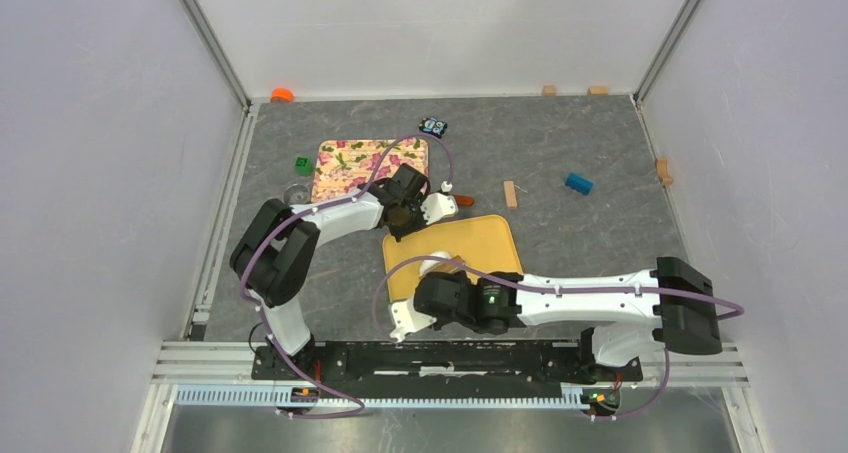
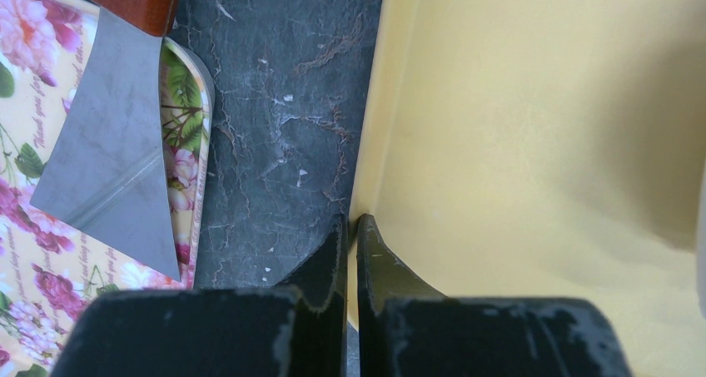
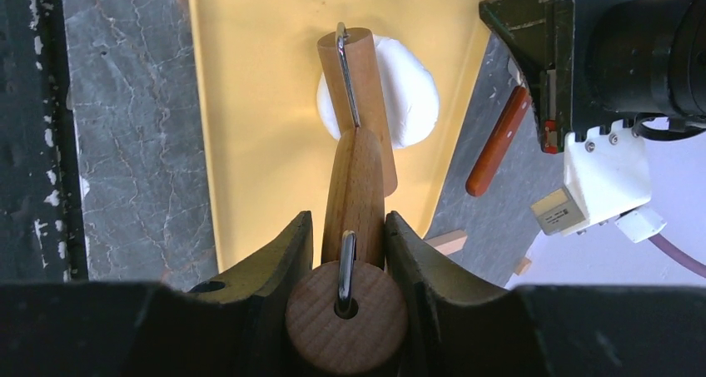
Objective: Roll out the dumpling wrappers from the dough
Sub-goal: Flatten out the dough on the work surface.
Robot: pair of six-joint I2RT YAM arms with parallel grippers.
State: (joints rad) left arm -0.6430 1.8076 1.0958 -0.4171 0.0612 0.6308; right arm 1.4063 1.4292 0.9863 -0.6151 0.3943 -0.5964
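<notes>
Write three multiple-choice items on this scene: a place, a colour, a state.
1. The dough lies: A on a board; B in a bowl; C in a pan.
2. That board is: A green; B yellow; C black.
3. The right fingers are: A open, empty; B closed on the wooden roller; C closed on a spoon.
Key: A, a flat board lies beneath it; B, it is plainly yellow; B, the roller's handle sits clamped between them.
</notes>
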